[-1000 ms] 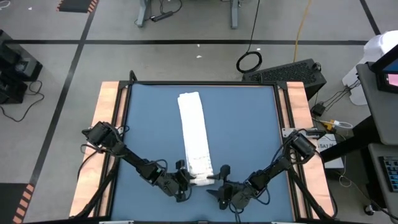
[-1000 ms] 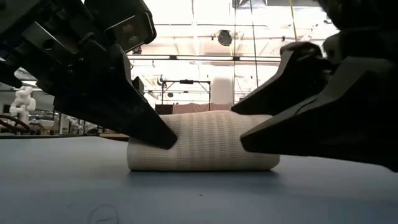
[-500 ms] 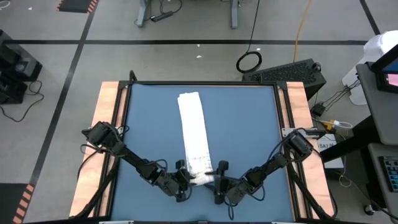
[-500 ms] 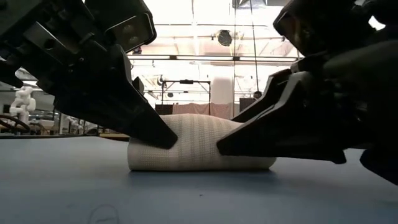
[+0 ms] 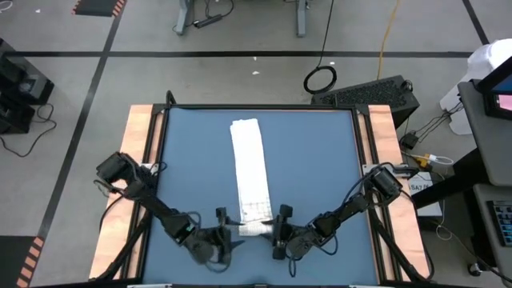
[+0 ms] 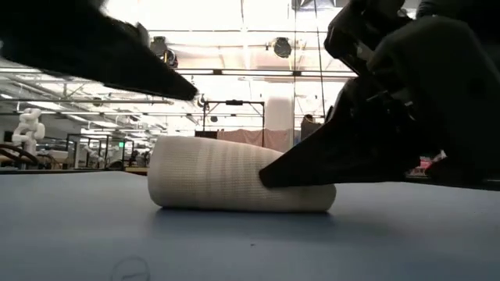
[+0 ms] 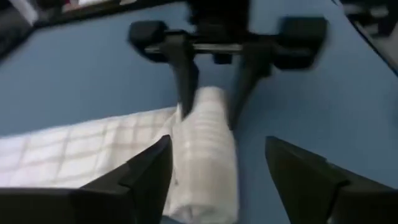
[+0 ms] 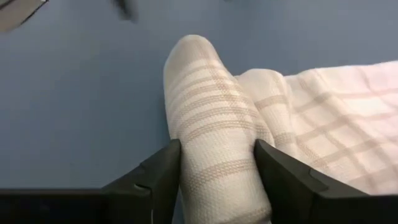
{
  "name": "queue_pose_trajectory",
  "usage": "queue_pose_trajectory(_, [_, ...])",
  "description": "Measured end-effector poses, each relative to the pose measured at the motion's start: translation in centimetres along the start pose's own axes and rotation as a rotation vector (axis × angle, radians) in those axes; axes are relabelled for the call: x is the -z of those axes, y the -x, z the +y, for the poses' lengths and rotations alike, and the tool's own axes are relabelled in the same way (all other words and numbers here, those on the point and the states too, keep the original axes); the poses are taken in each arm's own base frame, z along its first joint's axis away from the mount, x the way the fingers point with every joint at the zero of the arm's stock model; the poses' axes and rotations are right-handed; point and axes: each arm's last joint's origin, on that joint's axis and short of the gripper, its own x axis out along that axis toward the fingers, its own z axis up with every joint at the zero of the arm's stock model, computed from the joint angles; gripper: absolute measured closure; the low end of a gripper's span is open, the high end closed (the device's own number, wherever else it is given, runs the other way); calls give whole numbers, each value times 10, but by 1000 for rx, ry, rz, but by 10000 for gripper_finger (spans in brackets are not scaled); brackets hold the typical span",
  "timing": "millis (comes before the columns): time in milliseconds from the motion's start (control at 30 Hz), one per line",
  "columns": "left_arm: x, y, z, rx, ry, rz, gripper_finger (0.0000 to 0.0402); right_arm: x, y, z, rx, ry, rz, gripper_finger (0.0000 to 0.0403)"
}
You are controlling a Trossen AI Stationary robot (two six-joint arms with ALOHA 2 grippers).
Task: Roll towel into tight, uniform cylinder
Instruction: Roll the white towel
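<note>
Lying on the table [image 5: 312,160] as a long strip, the towel [image 5: 250,172] with rolled near end. Pinching that roll's end, the right gripper [image 8: 217,165]; spread wide off the other end, the left gripper [image 7: 217,165].

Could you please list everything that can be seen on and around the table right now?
towel: one, white with faint grid lines, a long strip down the middle of the table, its near end rolled into a short cylinder
table: one, blue top with wooden side edges, centre of the high view
cable coil: one, black, on the floor beyond the table
keyboard: one, black, beyond the table's right side
left gripper: one, dark, open, at the left end of the roll, fingers above it without touching
right gripper: one, dark, at the right end of the roll, fingers pressed against both sides of it
</note>
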Motion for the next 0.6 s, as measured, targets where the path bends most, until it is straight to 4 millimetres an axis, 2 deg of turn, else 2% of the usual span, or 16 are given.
queue_pose_trajectory(100, [7,6,-12,-19,-104,-28,136,-1,-2,-2,-2,-42,5,218])
queue_pose_trajectory(233, [19,0,-20,-23,-148,-30,134,-4,-6,-6,-14,-95,10,218])
queue_pose_trajectory(333, [31,-7,-22,-61,-172,-14,134,-4,-7,-8,-13,-117,12,218])
queue_pose_trajectory(600, [41,-20,-18,-139,-198,4,134,-4,-8,-8,-24,-158,19,218])
